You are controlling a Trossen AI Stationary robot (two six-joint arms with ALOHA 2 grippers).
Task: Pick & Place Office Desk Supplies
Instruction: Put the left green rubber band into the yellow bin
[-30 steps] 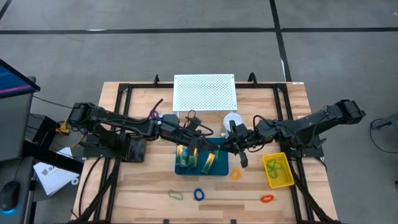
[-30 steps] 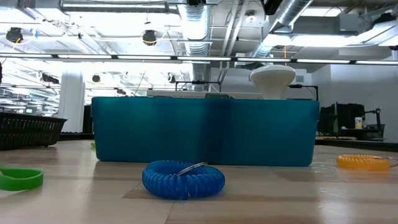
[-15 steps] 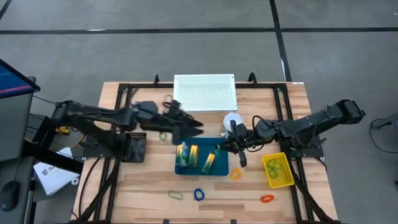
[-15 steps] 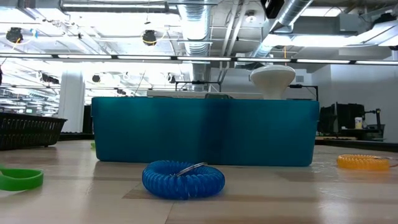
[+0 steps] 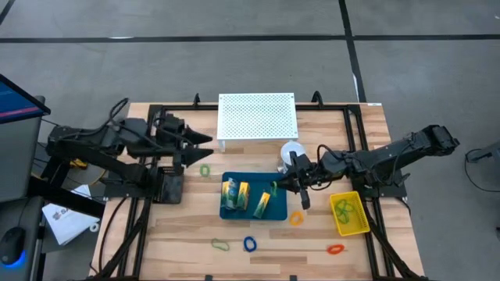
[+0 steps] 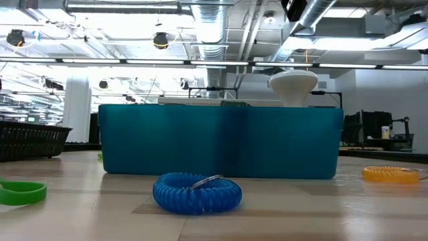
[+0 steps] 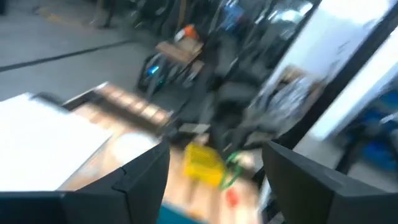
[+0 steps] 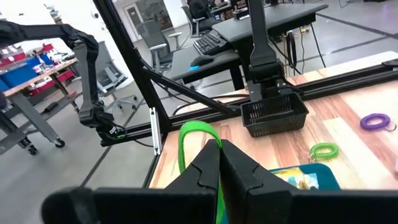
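Note:
My right gripper (image 5: 282, 185) hovers over the right end of the teal tray (image 5: 228, 214), shut on a green loop (image 8: 195, 133). Green and yellow packets (image 5: 234, 194) lie in the tray. My left gripper (image 5: 201, 147) stands open and holds nothing, pulled back above the table's far left part. Loose on the table lie a green loop (image 5: 205, 169), an orange loop (image 5: 297, 218), a blue loop (image 6: 197, 193), another green one (image 5: 221, 244) and a red one (image 5: 336, 250). A purple loop (image 8: 375, 121) shows in the right wrist view. My right gripper pinches the green loop between its two shut fingers (image 8: 205, 163). The loop's band (image 8: 219, 194) runs through the seam between them, and its free arc sticks out beyond the fingertips. The loop is lifted clear of the tray and table.
A white perforated board (image 5: 258, 115) stands at the far middle and a white ball-shaped object (image 5: 291, 150) beside it. A yellow bin (image 5: 349, 213) with a green loop inside sits at the near right. A black mesh basket (image 8: 273, 115) stands at the left.
My left gripper has drawn back from above the teal tray toward the table's left and far edges, rising clear of the tray. My right gripper has kept still with the green loop.

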